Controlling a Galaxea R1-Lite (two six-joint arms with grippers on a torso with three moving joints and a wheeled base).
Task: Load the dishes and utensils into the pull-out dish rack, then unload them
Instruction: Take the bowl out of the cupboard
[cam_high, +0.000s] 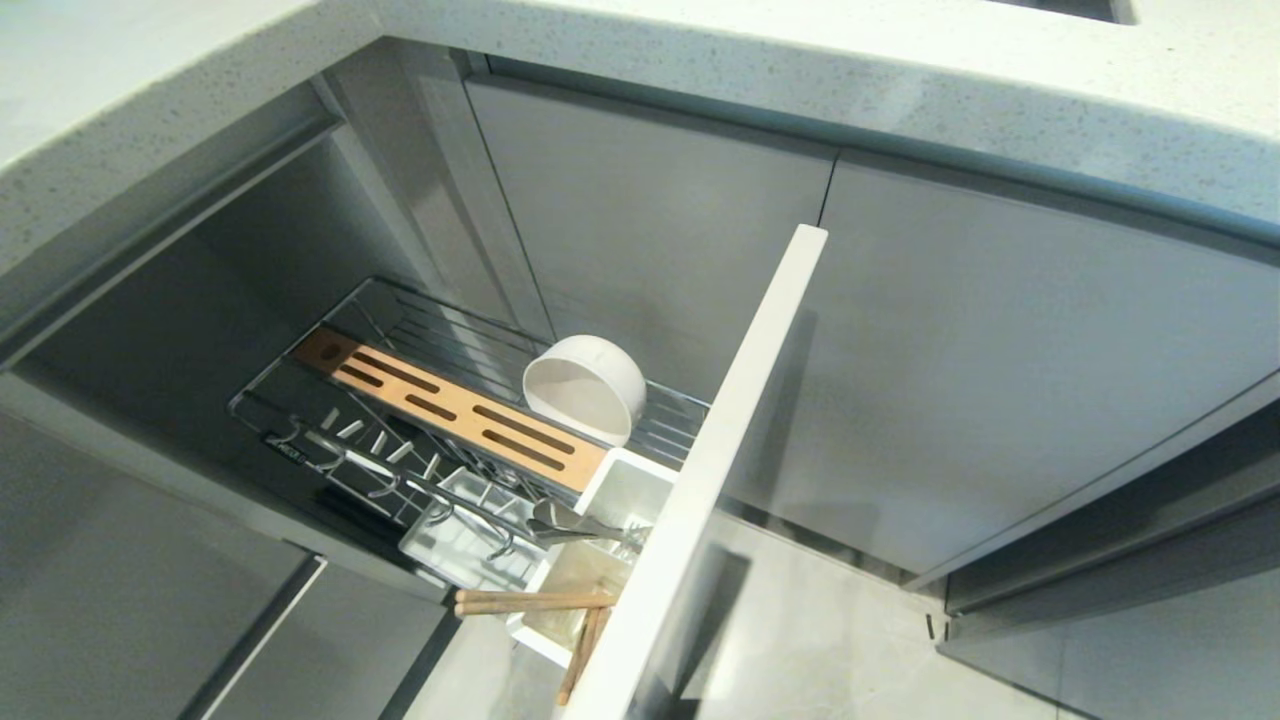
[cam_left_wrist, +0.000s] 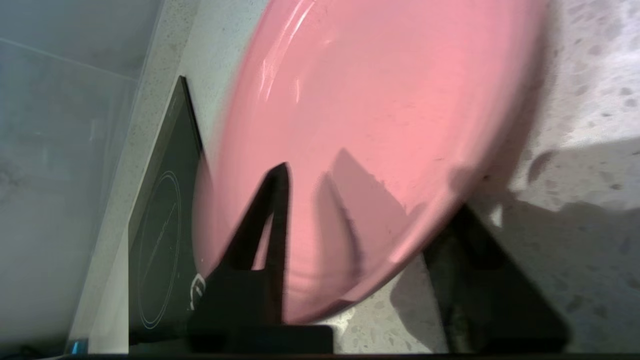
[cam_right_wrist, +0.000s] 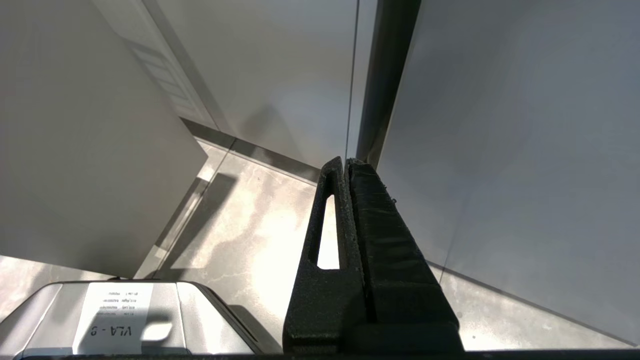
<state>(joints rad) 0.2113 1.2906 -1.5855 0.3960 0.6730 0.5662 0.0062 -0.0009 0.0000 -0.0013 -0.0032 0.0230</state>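
My left pincer (cam_left_wrist: 367, 200), seen only from its wrist, stands apart astride the pink plate's (cam_left_wrist: 370, 125) rim on the speckled tabletop (cam_left_wrist: 590, 75). My right pincer (cam_right_wrist: 347, 167), pressed together, hangs near the floor (cam_right_wrist: 240, 240). From my head, the pulled-out rack (cam_high: 440, 400) holds bowl (cam_high: 585, 385), spoon (cam_high: 570, 520) and chopsticks (cam_high: 530, 602).

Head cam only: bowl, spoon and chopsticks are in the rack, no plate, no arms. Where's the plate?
Observer: The left wrist view shows the pink plate on or just above the speckled countertop, beside a black cooktop.
Operator: Left gripper on it?
Observer: The left gripper is open, one finger either side of the plate's rim, not clamped.
Operator: Right arm?
Observer: The right gripper is shut, pointing at the floor by the cabinet doors.
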